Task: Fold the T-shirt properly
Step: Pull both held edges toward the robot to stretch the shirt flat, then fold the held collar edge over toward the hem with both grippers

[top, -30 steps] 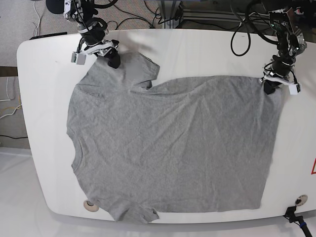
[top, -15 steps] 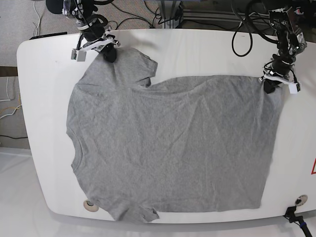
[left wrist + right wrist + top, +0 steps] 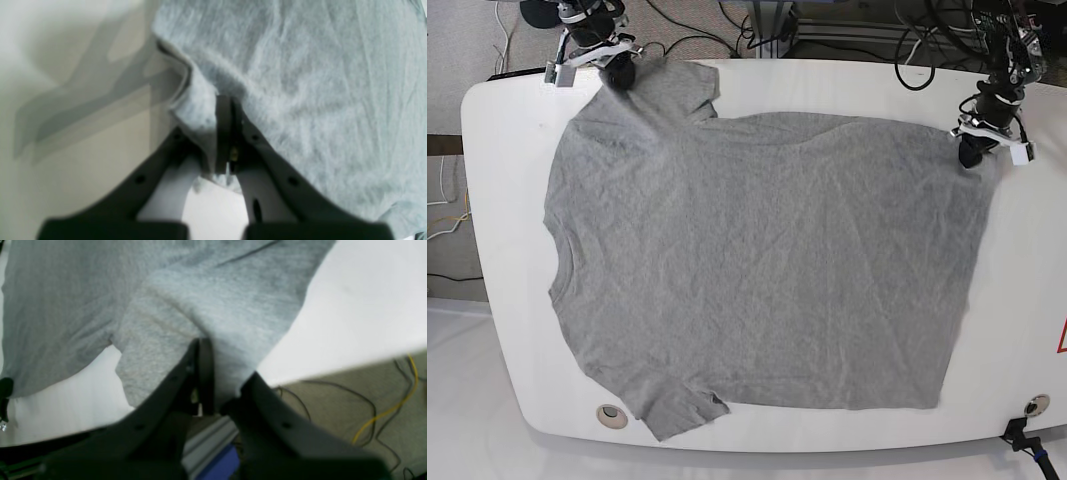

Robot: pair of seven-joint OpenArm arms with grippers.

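While both pincers (image 3: 970,150) (image 3: 617,75) pinch its edges, the soft grey T-shirt (image 3: 757,270) lies spread, faintly wrinkled.

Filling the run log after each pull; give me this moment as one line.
stage: spreading | T-shirt: far edge held up, rest on table | right gripper: shut on sleeve | left gripper: shut on hem corner

A white bench (image 3: 757,85) with rounded corners fills the base view. Two round fittings sit in it: one (image 3: 609,415) at the near left corner, one (image 3: 1035,404) at the near right. Black cables (image 3: 677,40) trail over the floor beyond its far edge, and a yellow cable (image 3: 397,406) lies on the carpet.
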